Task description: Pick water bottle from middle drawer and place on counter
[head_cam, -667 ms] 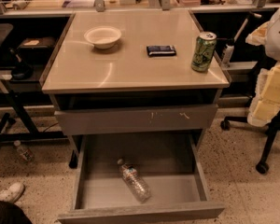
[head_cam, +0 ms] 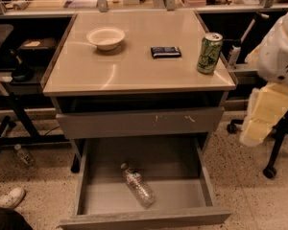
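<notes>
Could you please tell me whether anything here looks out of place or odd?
The water bottle lies on its side, askew, in the open middle drawer. A second small bottle lies on the floor at the picture's left. The drawer front above bears white scratches. The gripper hangs right of the counter.

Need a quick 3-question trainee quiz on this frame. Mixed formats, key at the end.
1. True or false: the water bottle stands upright in the middle drawer.
2. Multiple choice: where is the green can? A) the counter's left front corner B) the counter's right side C) inside the middle drawer
3. Fill in: the gripper is at the view's ___ edge, off the counter.

Key: 1 false, it lies on its side on the drawer floor. 2 B. 3 right.
</notes>
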Controlling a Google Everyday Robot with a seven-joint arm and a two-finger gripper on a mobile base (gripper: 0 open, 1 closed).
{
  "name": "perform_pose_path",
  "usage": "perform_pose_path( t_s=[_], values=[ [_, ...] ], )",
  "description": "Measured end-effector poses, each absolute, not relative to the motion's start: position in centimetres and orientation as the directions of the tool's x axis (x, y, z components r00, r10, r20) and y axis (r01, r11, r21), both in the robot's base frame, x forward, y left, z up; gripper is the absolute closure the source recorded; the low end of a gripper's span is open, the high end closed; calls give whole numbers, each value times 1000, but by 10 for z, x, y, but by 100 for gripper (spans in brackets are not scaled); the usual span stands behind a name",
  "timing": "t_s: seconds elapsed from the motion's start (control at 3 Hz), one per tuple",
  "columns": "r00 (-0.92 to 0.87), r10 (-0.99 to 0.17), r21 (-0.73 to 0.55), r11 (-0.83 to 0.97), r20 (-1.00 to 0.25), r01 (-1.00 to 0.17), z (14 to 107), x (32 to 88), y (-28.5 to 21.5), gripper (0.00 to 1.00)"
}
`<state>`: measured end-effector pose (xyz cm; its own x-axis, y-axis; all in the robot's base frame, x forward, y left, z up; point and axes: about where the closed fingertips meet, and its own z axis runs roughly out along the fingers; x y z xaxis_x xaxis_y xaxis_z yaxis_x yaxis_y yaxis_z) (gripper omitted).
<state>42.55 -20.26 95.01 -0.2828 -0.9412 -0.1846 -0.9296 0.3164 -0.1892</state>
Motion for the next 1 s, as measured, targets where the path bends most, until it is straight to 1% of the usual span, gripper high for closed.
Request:
perform_pose_path(
  t_s=[0.33,0.67,1.0],
  values=[
    [-351,-927,-95,365,-134,-926,905,400,-168,0],
    [-366,-926,24,365,-96,-931,860,372,-128,0],
    [-368,-925,23,368,-93,-930,859,371,-129,0]
  ],
)
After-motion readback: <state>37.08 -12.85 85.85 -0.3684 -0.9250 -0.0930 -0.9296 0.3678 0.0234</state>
